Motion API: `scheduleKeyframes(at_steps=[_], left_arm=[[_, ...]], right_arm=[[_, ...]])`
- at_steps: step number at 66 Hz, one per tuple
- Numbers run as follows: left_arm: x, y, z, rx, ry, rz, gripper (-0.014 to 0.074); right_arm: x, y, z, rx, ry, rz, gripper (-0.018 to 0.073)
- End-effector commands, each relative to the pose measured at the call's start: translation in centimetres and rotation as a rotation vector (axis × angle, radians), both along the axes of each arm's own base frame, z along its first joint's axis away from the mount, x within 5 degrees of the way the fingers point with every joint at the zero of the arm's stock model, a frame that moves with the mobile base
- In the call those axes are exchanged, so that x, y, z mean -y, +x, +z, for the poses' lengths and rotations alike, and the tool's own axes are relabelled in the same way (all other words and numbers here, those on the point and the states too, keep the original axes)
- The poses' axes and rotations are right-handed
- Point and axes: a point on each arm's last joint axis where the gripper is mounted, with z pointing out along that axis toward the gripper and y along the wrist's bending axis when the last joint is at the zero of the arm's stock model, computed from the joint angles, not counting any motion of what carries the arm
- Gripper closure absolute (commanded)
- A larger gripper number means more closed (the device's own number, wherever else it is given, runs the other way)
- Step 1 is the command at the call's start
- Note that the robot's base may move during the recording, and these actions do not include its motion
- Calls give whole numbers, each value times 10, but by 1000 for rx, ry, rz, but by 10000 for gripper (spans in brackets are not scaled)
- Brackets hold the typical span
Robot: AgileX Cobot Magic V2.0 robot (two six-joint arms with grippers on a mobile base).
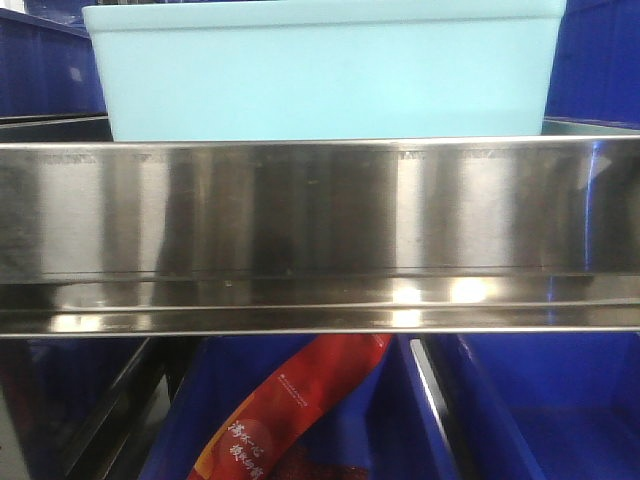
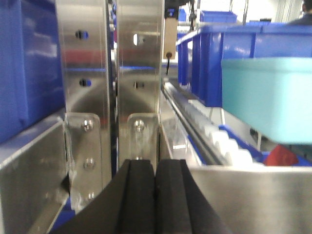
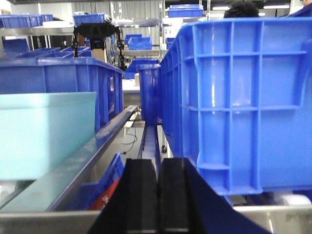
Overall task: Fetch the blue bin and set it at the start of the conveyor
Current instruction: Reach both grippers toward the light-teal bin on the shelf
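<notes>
The pale cyan blue bin (image 1: 325, 75) stands on the shelf just behind the stainless-steel rail (image 1: 320, 215), filling the top of the front view. In the left wrist view the blue bin (image 2: 270, 97) is at the right, above the roller track. In the right wrist view the blue bin (image 3: 46, 134) is at the left. My left gripper (image 2: 155, 168) is shut with nothing in it, left of the bin. My right gripper (image 3: 158, 165) is shut and empty, to the right of the bin. The conveyor start is out of view.
Dark royal-blue ribbed bins (image 3: 243, 102) stand close on the right, others (image 2: 29, 63) on the left. Steel uprights (image 2: 112, 78) rise ahead of the left gripper. Below the rail, lower blue bins hold a red packet (image 1: 285, 415).
</notes>
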Motion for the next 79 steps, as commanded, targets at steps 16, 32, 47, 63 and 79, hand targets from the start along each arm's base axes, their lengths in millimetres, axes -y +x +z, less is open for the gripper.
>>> scheduleKeyframes(at_steps=[16, 32, 47, 63, 79], left_arm=[[0, -15, 56, 49, 31, -2, 707], [0, -17, 111, -61, 40, 0, 707], [0, 11, 161, -197, 115, -6, 707], [1, 21, 191, -81, 105, -4, 707], [1, 43, 190, -105, 105, -5, 707]], right_arm=[[-3, -11, 39, -21, -24, 14, 724], [-5, -19, 98, -50, -27, 32, 724], [-4, 7, 136, -272, -8, 55, 724], [-2, 28, 162, -215, 2, 51, 724], [0, 46, 166, -206, 31, 53, 724]])
